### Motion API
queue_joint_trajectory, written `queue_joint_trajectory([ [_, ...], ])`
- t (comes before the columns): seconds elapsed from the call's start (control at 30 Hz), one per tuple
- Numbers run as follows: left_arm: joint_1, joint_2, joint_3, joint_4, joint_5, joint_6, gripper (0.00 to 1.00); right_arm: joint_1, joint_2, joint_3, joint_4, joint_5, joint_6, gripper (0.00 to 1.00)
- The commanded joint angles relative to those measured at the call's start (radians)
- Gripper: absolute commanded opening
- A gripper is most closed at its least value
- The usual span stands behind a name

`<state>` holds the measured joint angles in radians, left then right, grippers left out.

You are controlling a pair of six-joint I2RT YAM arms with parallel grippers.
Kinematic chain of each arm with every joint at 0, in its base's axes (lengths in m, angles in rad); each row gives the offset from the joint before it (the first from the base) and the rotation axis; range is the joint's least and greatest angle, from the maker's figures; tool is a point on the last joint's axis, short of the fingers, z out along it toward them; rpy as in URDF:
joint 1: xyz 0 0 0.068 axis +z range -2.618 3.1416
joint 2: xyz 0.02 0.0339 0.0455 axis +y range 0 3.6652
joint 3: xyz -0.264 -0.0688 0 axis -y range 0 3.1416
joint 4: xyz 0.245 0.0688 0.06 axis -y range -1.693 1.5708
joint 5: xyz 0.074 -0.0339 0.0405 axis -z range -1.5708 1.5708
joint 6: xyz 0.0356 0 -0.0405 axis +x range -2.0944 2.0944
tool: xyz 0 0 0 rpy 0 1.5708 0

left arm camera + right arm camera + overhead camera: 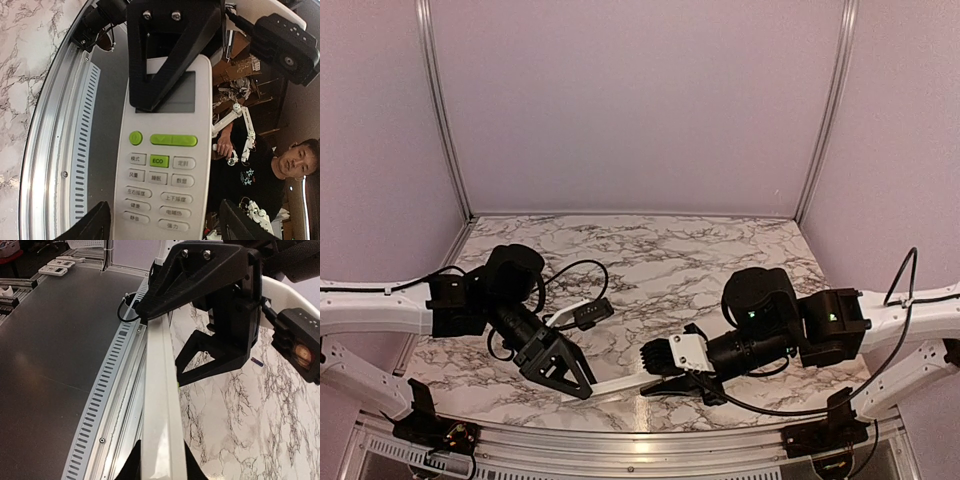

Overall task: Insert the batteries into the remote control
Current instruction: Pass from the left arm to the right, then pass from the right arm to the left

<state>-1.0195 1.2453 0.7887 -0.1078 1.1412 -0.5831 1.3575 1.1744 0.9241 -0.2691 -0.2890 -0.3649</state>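
The white remote control (pixel 620 388) hangs in the air over the table's near edge, between both grippers. In the left wrist view its face (pixel 165 165) shows a grey display and green and white buttons. My right gripper (pixel 657 384) is shut on its display end, one finger (pixel 150 75) lying across the display. The right wrist view shows the remote edge-on (pixel 157 405) between the right gripper's (pixel 161 460) jaws. My left gripper (pixel 162 210) straddles the button end with small gaps on both sides. A small dark cylinder (pixel 256 360), possibly a battery, lies on the marble. I see no other battery.
The marble table (pixel 660 260) is enclosed by lilac booth walls. A slotted aluminium rail (pixel 115 390) runs along the near edge, with dark floor beyond it. A person (pixel 295 165) sits outside the booth. Cables loop by the left arm (pixel 570 280).
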Motion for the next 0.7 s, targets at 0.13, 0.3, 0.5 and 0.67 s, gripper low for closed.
queue_joint_trajectory([
  [0.13, 0.093, -0.063, 0.178, -0.334, -0.226, 0.303, 0.99, -0.007, -0.011, 0.0, -0.012, 0.02, 0.139, 0.0],
  [0.3, 0.103, -0.103, 0.196, -0.381, -0.444, 0.36, 0.99, -0.096, -0.025, -0.038, 0.025, -0.067, 0.241, 0.0],
  [0.5, 0.06, -0.162, 0.129, -0.352, -0.611, 0.451, 0.93, -0.205, -0.05, -0.06, 0.075, -0.212, 0.357, 0.0],
  [0.67, 0.014, -0.139, 0.11, -0.338, -0.625, 0.51, 0.9, -0.27, -0.05, -0.089, 0.12, -0.33, 0.457, 0.0],
])
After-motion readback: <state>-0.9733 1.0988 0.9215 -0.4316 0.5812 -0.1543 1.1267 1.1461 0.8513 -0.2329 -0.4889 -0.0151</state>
